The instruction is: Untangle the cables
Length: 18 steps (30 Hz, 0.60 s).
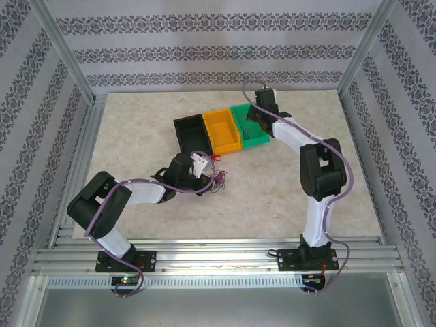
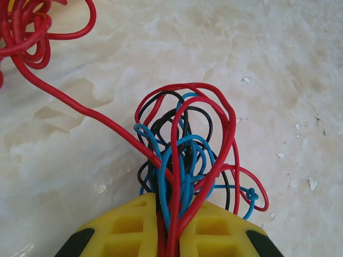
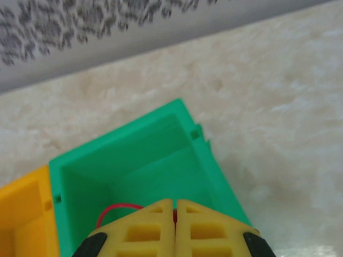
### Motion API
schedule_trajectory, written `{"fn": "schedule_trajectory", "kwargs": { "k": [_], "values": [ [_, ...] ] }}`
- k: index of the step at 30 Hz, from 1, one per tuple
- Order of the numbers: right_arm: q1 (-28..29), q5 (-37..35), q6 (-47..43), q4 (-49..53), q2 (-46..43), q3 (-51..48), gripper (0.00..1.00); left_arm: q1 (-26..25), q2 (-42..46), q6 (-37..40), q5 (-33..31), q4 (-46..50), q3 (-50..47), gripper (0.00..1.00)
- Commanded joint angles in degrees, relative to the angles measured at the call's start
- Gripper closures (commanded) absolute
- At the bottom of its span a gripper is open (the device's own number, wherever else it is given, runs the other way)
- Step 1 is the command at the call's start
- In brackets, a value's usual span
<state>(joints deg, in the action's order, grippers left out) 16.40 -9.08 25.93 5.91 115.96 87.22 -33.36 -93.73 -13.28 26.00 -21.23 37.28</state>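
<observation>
Amid open table (image 1: 272, 194), cables (image 1: 218, 178) bunched.

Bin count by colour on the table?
black bin: 1
orange bin: 1
green bin: 1
Total: 3

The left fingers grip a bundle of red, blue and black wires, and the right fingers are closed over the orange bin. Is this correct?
Not quite: the right fingers are closed over the green bin, as the right wrist view shows. The left fingers do grip the wires.
</observation>
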Motion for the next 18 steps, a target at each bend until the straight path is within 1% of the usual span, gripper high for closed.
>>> {"fn": "schedule_trajectory", "kwargs": {
  "k": [1,8,13,18],
  "values": [
    [1.04,2.69,-0.61,5.38,2.64,2.56,1.00,-0.56,1.18,1.05,-0.19,1.02,0.91,1.00],
    [1.71,3.86,1.98,5.43,3.94,-1.61,1.00,-0.54,2.32,2.28,2.21,1.82,0.91,1.00],
    [1.77,4.52,2.91,4.09,1.53,-4.75,1.00,-0.56,2.90,3.67,2.91,4.80,1.74,1.00],
    [1.70,4.84,4.82,3.83,-0.81,-7.58,0.98,-0.54,4.95,7.46,5.34,8.78,1.66,1.00]
  ]
}}
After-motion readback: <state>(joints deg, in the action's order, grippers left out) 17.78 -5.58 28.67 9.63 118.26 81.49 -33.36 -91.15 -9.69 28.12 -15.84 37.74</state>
